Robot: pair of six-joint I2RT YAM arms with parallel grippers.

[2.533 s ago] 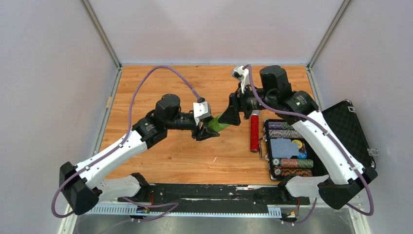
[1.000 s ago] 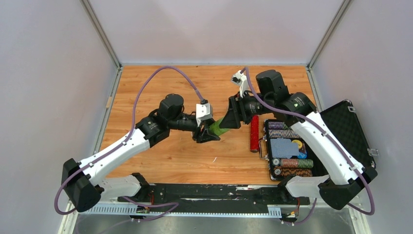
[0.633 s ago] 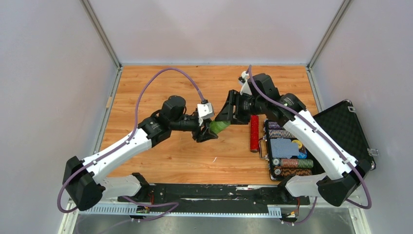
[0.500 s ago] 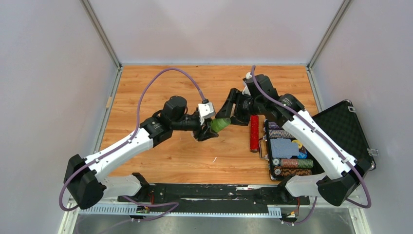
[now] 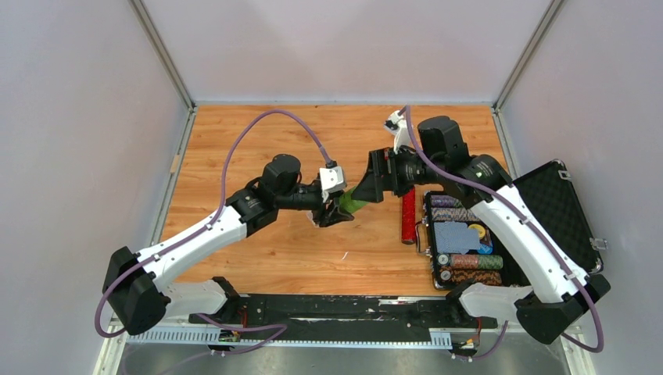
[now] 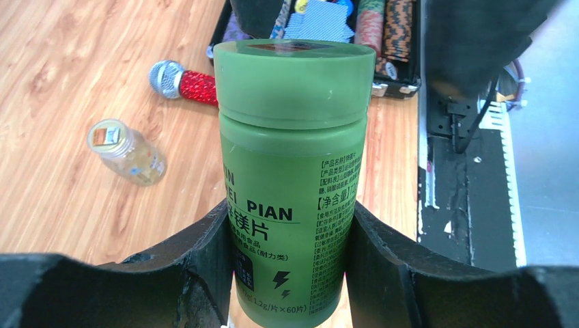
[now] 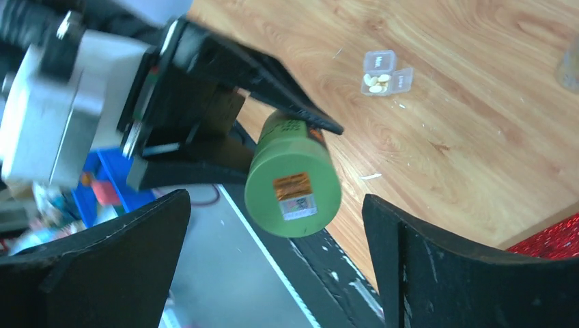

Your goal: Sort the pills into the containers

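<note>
My left gripper (image 5: 336, 211) is shut on the body of a green pill bottle (image 5: 353, 201) and holds it above the table, cap on, its top pointing at the right gripper. The bottle fills the left wrist view (image 6: 293, 137), between the fingers of that gripper (image 6: 290, 232). My right gripper (image 5: 374, 187) is open, and its jaws stand wide on either side of the cap (image 7: 293, 184) without touching it. A tiny clear plastic box (image 7: 386, 72) lies open on the wood with a few pale pills in it. It is hidden in the top view.
A red glitter microphone (image 5: 408, 212) with a silver head lies beside the open black case of poker chips (image 5: 465, 242) at the right. A small clear bottle with a gold cap (image 6: 126, 152) lies on the wood. Grey walls enclose the table.
My right wrist rolled round the bottle's cap end and has turned back in line with it. My left gripper kept hold of the bottle and drifted slightly down.
</note>
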